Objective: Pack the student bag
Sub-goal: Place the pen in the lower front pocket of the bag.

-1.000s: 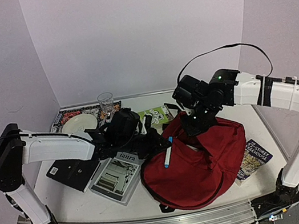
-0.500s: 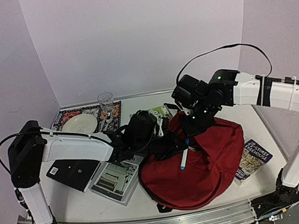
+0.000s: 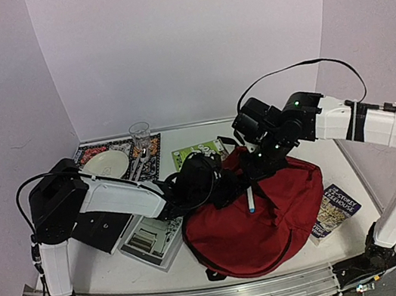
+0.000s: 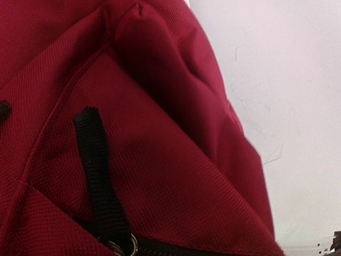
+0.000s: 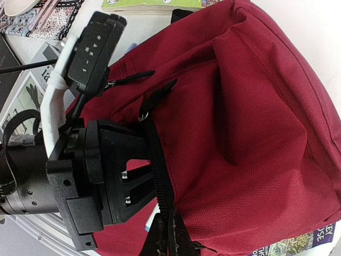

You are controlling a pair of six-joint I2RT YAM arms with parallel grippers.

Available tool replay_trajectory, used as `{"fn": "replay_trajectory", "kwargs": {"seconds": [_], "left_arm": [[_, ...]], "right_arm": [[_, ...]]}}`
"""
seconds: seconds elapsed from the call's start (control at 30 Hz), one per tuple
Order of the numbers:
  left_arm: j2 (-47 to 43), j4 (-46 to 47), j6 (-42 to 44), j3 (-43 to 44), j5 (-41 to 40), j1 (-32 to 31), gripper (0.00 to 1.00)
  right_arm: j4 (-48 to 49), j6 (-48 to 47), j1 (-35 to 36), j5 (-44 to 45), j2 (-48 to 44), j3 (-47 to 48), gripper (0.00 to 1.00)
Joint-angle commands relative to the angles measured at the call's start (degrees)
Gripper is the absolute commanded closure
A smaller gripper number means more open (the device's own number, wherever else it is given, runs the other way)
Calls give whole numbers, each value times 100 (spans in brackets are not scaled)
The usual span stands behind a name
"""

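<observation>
The student bag [image 3: 272, 219], dark red with black zips, lies at the table's front middle and fills the left wrist view [image 4: 160, 160]. My right gripper [image 3: 257, 167] is at the bag's upper rim. In the right wrist view its fingertips [image 5: 170, 237] are shut on the black zip edge, holding the opening up. My left gripper [image 3: 242, 186] reaches in from the left over that opening and is shut on a white marker [image 3: 250, 200] with a blue end, which hangs down toward the bag. The right wrist view shows the left gripper [image 5: 136, 181] and the marker's tip [image 5: 153, 217]. The left wrist view shows none of its own fingers.
A magazine [image 3: 152, 236] and a black book [image 3: 97, 231] lie left of the bag. Behind them are a plate [image 3: 105, 163] on a patterned mat, a glass [image 3: 140, 135] and a green book [image 3: 199, 152]. Another book [image 3: 334, 210] lies by the bag's right side.
My left gripper has moved right with the marker, from beside the magazine to over the bag's opening, and the marker now hangs more upright. The right gripper has kept its hold.
</observation>
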Motion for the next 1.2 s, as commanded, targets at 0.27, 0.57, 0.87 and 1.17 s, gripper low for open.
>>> {"fn": "replay_trajectory", "kwargs": {"seconds": [0.27, 0.57, 0.87, 1.17], "left_arm": [[410, 1956, -830, 151, -1157, 19, 100], [896, 2629, -1311, 249, -1434, -62, 95], [1213, 2771, -1165, 568, -1205, -187, 65], [535, 2808, -850, -380, -1079, -202, 47]], "right_arm": [[22, 94, 5, -388, -231, -113, 100], [54, 134, 7, -374, -242, -156, 100], [58, 160, 10, -288, -293, -232, 100], [8, 168, 4, -81, -362, -246, 100]]}}
